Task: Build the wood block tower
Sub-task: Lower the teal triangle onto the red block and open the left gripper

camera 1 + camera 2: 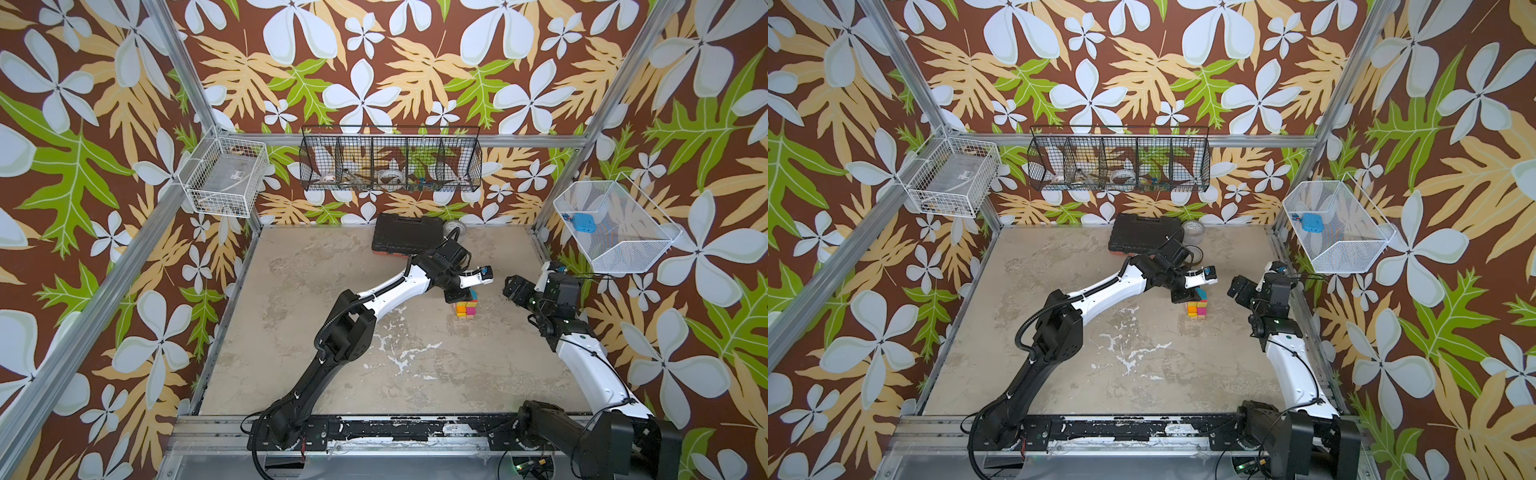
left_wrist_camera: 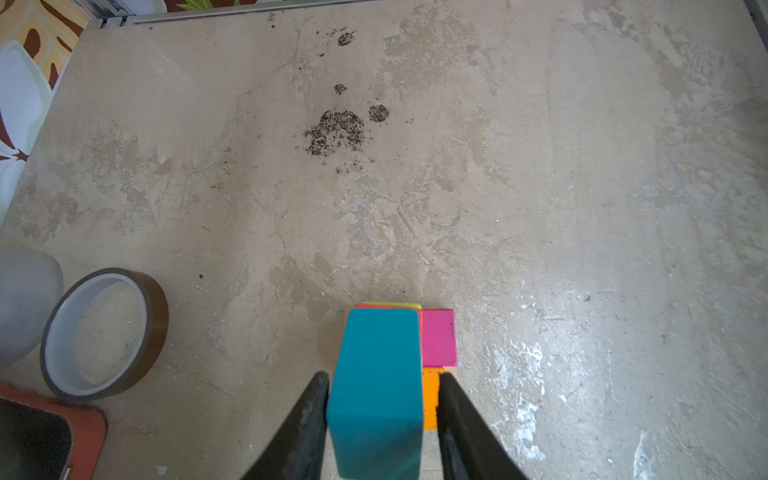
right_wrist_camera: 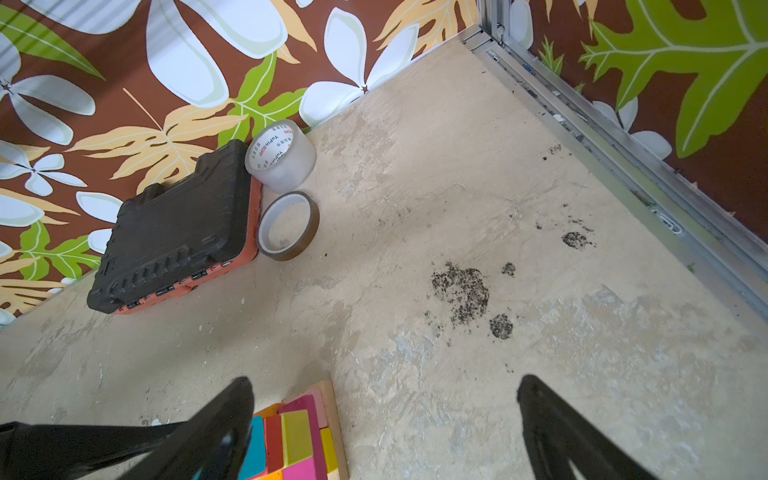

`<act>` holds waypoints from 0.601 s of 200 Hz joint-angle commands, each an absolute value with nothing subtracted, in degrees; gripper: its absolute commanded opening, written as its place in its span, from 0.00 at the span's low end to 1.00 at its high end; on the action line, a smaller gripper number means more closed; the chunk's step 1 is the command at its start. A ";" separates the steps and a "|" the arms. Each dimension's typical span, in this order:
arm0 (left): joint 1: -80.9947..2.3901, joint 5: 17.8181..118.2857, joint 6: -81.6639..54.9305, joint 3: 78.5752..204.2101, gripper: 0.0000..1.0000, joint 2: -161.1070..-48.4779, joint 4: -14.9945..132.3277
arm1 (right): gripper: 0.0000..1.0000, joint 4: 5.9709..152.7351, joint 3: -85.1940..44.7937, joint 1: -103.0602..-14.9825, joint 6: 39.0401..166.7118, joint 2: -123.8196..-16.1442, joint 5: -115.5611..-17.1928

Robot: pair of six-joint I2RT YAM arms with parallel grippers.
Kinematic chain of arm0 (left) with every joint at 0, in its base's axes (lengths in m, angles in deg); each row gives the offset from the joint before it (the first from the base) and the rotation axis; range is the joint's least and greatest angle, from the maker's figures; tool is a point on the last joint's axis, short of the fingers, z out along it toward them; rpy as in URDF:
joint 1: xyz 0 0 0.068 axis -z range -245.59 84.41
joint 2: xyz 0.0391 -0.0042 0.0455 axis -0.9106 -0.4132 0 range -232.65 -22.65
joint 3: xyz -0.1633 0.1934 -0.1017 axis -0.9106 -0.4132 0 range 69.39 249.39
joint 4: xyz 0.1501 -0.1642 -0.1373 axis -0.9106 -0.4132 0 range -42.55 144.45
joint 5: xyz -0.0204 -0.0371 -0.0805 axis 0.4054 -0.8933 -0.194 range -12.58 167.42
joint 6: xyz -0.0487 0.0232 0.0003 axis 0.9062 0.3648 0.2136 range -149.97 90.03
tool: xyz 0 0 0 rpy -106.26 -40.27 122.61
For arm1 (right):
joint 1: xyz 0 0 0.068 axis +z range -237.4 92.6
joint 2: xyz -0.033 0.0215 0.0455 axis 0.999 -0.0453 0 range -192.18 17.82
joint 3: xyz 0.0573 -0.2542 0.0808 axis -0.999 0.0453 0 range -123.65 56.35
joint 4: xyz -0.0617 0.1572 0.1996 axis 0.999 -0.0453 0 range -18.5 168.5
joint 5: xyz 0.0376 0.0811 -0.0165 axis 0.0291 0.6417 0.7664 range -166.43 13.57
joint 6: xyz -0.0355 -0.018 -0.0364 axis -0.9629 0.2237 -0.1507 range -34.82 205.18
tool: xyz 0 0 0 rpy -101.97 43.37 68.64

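Note:
The tower (image 1: 466,311) (image 1: 1197,311) is a compact stack of coloured wood blocks, right of the floor's middle in both top views. A teal wedge (image 2: 376,390) lies on top, above a magenta block (image 2: 438,336) and an orange one (image 2: 430,395). My left gripper (image 2: 383,376) (image 1: 461,296) hangs over the stack, open, fingers either side of the wedge. One finger lies against the wedge; the other stands off with a gap. My right gripper (image 3: 385,380) (image 1: 513,289) is wide open and empty, just right of the tower (image 3: 299,436).
A black tool case (image 1: 407,235) (image 3: 174,232) lies at the back wall, with a clear tape roll (image 3: 280,156) and a brown tape ring (image 3: 288,225) (image 2: 104,332) beside it. Wire baskets (image 1: 390,160) hang on the walls; the right one holds a blue gadget (image 1: 579,221).

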State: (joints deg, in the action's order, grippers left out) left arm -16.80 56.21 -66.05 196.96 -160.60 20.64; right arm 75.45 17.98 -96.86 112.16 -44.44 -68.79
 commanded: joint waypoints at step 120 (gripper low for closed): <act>-16.39 54.32 -64.74 169.89 1.00 -135.90 37.33 | 1.00 77.35 18.81 -96.90 112.40 -44.59 -69.83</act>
